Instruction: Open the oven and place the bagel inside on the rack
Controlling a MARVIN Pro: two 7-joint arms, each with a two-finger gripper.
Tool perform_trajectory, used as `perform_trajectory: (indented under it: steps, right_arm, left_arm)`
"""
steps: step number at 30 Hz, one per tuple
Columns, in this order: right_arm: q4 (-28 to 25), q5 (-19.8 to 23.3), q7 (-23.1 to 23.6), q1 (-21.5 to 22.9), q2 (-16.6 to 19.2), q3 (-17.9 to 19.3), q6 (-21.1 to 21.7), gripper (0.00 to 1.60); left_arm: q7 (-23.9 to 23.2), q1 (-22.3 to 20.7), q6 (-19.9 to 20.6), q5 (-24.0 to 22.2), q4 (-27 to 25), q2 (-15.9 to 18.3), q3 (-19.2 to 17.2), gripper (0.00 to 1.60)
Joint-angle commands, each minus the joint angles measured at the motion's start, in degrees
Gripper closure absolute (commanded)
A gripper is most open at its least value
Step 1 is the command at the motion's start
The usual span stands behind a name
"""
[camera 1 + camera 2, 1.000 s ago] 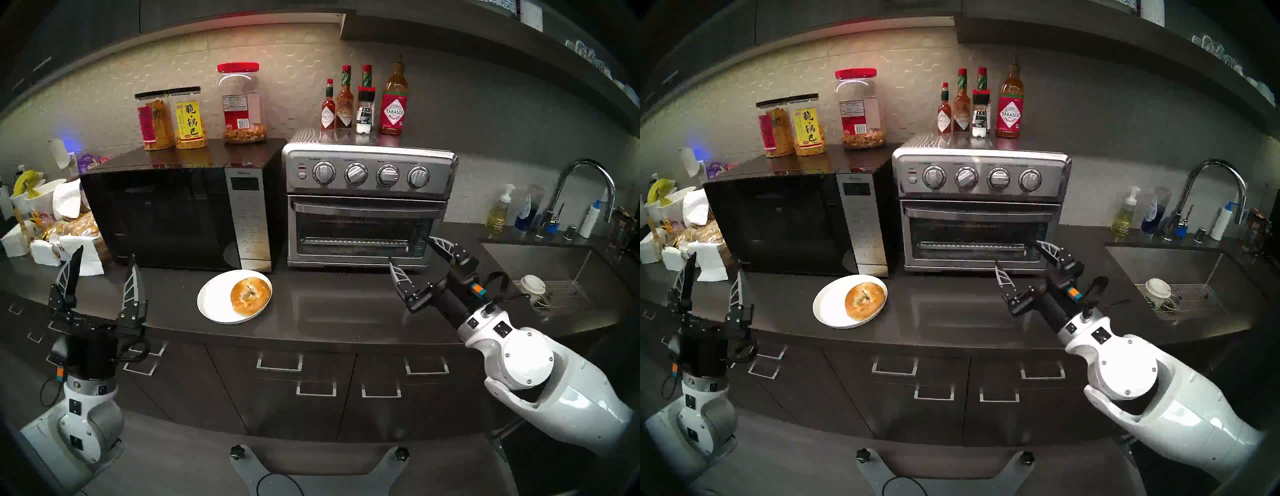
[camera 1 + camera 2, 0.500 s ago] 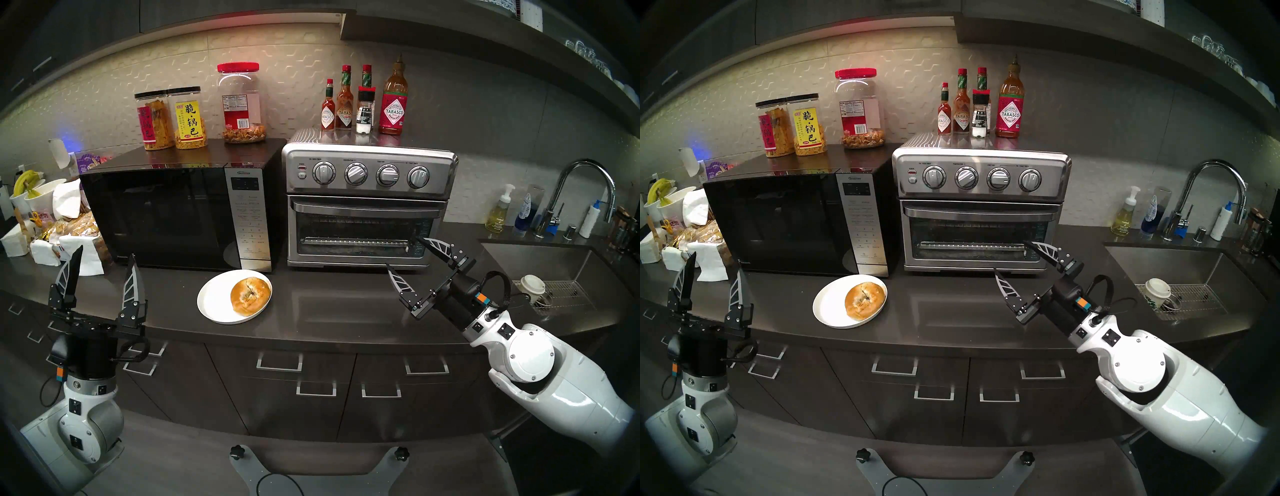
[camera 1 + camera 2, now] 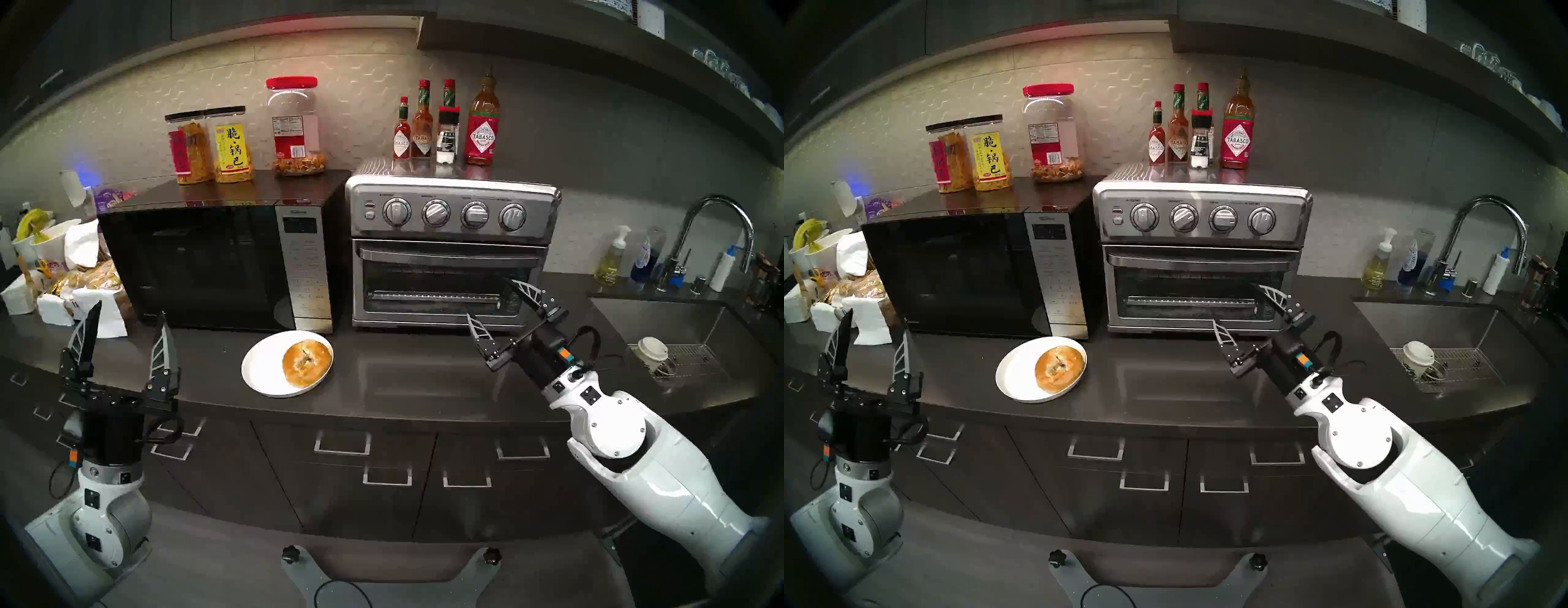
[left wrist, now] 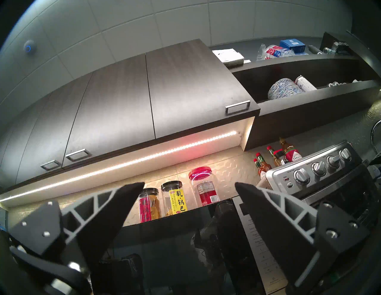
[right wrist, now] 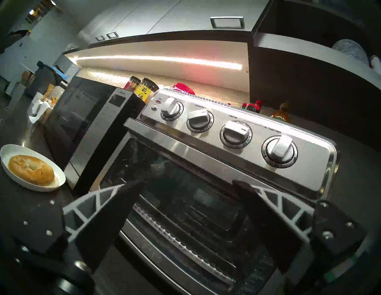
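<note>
right claw (image 3: 487, 297) | spread wide, empty | before shut oven (image 3: 449, 254)

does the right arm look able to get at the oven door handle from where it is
Probably yes. The right end effector is open in front of the oven door's lower right corner, and nothing stands between it and the handle just above. The door is shut, the end effector empty.
</note>
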Motion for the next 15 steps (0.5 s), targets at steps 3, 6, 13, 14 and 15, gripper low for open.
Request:
perform_trajectory:
  steps: [3,6,13,14,15]
  right_arm:
    - [3.2,-5.3,-1.3,7.4,-5.8,-0.7,-2.3,0.00]
    - [4.6,-6.0,-1.2,9.2,-6.2,-1.3,-2.5,0.00]
    - [6.1,-7.5,0.4,12.4,-6.2,-1.5,-1.8,0.00]
    - [5.9,-7.5,0.5,12.5,-6.2,-1.4,-1.7,0.00]
    - [5.8,-7.9,0.8,12.8,-6.2,-1.4,-1.6,0.00]
  left_arm:
    - [0.0,0.1,-0.1,0.1,-0.5,0.0,-0.4,0.00]
    - [0.0,0.1,-0.1,0.1,-0.5,0.0,-0.4,0.00]
    - [0.0,0.1,-0.1,0.1,-0.5,0.0,-0.4,0.00]
    - [0.0,0.1,-0.1,0.1,-0.5,0.0,-0.4,0.00]
    - [0.0,0.1,-0.1,0.1,-0.5,0.0,-0.4,0.00]
